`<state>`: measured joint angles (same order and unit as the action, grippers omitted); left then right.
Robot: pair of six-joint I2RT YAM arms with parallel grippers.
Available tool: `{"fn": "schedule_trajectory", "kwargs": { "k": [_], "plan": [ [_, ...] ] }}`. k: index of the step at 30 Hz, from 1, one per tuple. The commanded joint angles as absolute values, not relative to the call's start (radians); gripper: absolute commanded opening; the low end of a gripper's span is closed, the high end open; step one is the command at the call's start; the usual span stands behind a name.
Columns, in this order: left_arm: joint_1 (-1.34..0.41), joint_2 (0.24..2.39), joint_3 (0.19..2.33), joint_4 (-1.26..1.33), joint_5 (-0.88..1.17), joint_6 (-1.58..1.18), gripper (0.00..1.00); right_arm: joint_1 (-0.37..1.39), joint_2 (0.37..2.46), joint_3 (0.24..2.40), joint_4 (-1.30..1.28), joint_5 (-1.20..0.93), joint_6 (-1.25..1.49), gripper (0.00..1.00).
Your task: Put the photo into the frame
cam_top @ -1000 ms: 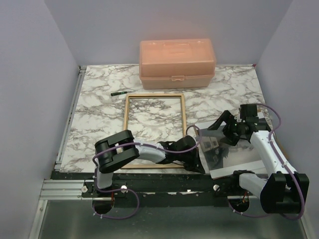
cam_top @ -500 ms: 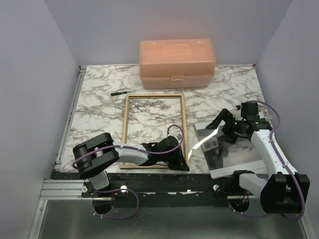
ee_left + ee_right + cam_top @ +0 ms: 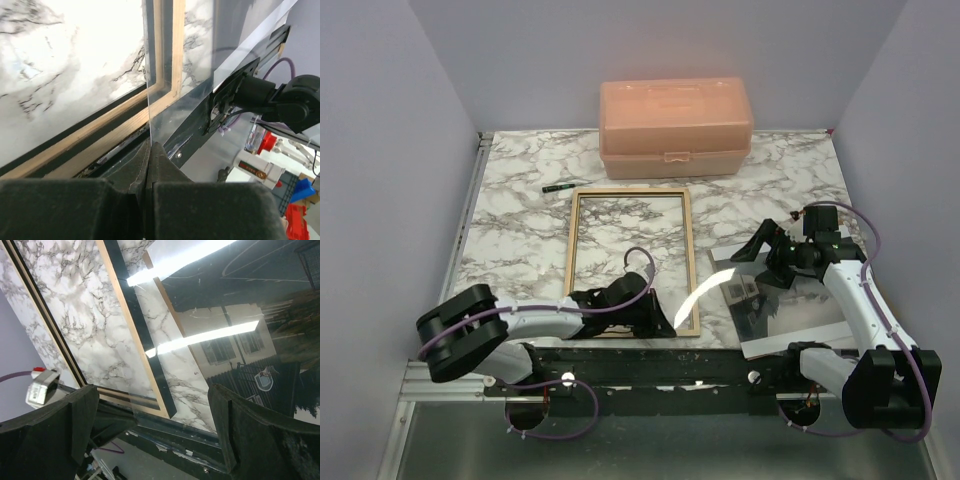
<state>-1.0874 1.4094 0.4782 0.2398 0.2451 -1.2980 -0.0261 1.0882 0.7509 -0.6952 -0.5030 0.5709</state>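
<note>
1. Light-wood back upward, the frame [image 3: 630, 190] lies flat mid-worktop [image 3: 520, 230]. Only marble shows through its opening around the left tool and arm, so nothing is loaded in it.
2. The photo [image 3: 800, 312] lies print-up to the right of the frame, at the near right corner of the worktop, and nothing grips it.
3. The left tool [image 3: 150, 150] sits low at the frame's near right corner. It is pressed together on the edge of a clear pane [image 3: 705, 293], which slants out toward the photo and catches a bright glare.
4. The right tool [image 3: 760, 262] hangs spread wide just above the photo's left part, holding nothing.
5. Progress looks early. The pane has yet to settle into the frame, and the photo has yet to be lifted and laid in.
6. The frame's near rail and the photo's near edge both run close to the worktop's front edge, which leaves little room there.
7. Open marble lies left of the frame and behind it, up to the peach plastic box [image 3: 675, 120]. A green marker [image 3: 558, 187] lies just off the frame's far left corner.
</note>
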Motion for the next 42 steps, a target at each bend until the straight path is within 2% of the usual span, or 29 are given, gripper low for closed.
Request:
{"fn": "schedule_trajectory", "kwargs": {
  "k": [1, 8, 9, 10, 13, 15, 19, 31, 39, 42],
  "plan": [
    [-1.064, 1.272, 0.464, 0.056, 0.15, -1.244, 0.0, -0.028, 1.093, 0.754, -0.693, -0.554, 0.547, 1.0],
    [-1.007, 1.11, 0.37, -0.057, 0.112, -1.233, 0.0, -0.028, 1.128, 0.753, -0.661, -0.584, 0.54, 1.0],
    [-0.999, 1.088, 0.356, -0.07, 0.109, -1.233, 0.03, -0.028, 1.132, 0.755, -0.663, -0.584, 0.537, 1.0],
    [-0.987, 1.071, 0.345, -0.081, 0.106, -1.232, 0.09, -0.028, 1.134, 0.757, -0.664, -0.583, 0.533, 1.0],
    [-0.954, 1.037, 0.324, -0.095, 0.111, -1.216, 0.4, -0.028, 1.126, 0.754, -0.672, -0.576, 0.524, 1.0],
    [-0.931, 1.032, 0.321, -0.083, 0.128, -1.202, 0.53, -0.028, 1.118, 0.747, -0.68, -0.567, 0.516, 1.0],
    [-0.902, 1.069, 0.344, -0.006, 0.187, -1.162, 0.59, -0.027, 1.106, 0.724, -0.691, -0.552, 0.511, 1.0],
    [-0.864, 1.472, 0.512, 0.393, 0.422, -1.129, 0.59, -0.028, 1.051, 0.662, -0.677, -0.602, 0.546, 1.0],
    [-0.864, 1.626, 0.551, 0.564, 0.469, -1.143, 0.51, -0.028, 1.046, 0.665, -0.671, -0.619, 0.556, 1.0],
    [-0.864, 1.672, 0.57, 0.6, 0.484, -1.146, 0.45, -0.028, 1.046, 0.675, -0.673, -0.62, 0.552, 1.0]
  ]
}}
